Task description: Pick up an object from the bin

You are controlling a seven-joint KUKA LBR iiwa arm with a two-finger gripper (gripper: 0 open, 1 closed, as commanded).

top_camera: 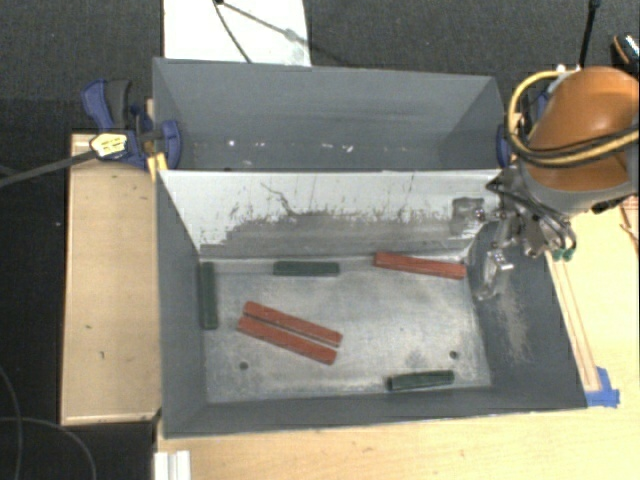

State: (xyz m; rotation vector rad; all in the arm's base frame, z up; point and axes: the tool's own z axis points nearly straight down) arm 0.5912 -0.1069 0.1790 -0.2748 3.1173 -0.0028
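Your arm reaches in from the right, wrist angled down. The gripper [487, 271] sits low by the right wall of the bin [330, 118], just beside the right end of the red bar [415, 263]. You cannot tell whether it is open or closed.

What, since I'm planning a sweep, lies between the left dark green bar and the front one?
In the camera view, two flat red rectangular bars lie there side by side, slanted.

A grey bin [330, 108] holds red sticks [290, 333] and dark green sticks [306, 267]; the wrist cover [585, 118] is orange.
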